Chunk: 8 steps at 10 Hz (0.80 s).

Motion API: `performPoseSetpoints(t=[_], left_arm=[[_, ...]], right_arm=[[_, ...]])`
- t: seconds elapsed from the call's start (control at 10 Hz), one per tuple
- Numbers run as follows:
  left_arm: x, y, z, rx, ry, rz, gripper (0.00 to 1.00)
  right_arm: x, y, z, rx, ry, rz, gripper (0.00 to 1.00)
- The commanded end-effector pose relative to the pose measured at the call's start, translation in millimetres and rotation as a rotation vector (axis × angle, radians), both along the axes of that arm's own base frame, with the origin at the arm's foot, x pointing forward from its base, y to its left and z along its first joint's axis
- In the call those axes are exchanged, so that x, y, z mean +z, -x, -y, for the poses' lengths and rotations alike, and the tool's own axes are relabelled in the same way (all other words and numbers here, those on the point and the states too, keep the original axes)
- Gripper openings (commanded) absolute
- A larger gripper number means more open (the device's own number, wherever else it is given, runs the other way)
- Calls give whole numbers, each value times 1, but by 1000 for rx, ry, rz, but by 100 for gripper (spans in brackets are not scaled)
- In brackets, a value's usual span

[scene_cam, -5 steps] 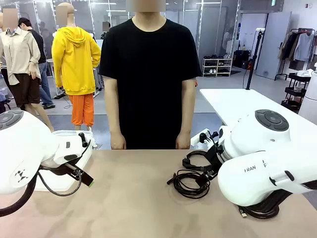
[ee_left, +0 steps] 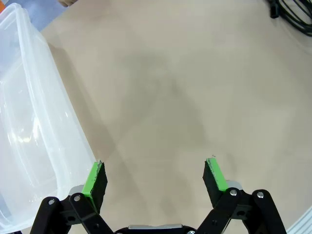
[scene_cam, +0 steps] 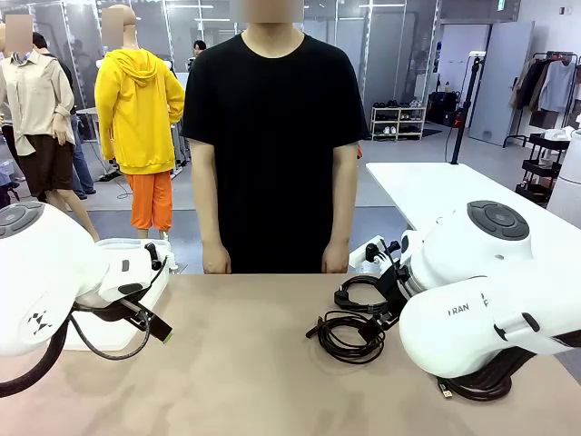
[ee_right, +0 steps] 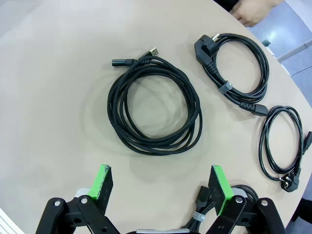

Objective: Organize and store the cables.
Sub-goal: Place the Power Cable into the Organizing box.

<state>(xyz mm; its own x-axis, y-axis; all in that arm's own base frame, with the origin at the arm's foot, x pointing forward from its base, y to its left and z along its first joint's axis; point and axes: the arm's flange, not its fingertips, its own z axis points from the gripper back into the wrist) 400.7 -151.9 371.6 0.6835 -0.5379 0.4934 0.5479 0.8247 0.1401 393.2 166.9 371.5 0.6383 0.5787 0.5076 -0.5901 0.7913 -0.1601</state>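
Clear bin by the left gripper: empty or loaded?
Empty, in the part that shows: the bin is bare clear plastic, and the cables lie coiled on the table.

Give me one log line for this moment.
left gripper: open, by bin | right gripper: open, over cables | held: nothing | person: far side
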Motion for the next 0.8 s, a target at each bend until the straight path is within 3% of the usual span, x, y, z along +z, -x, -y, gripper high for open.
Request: performPoseSetpoints(t=[0.0, 0.5, 0.7], left_arm=[[0, 0, -1, 3, 1, 0, 100], [0, 0, 0, 0, 0, 0, 100], [36, 4, -17, -84, 57, -60, 100]], right_arm=[[0, 0, 0, -1, -1, -1, 100], [0, 0, 0, 0, 0, 0, 100], [34, -9, 16, 53, -52, -25, 100]])
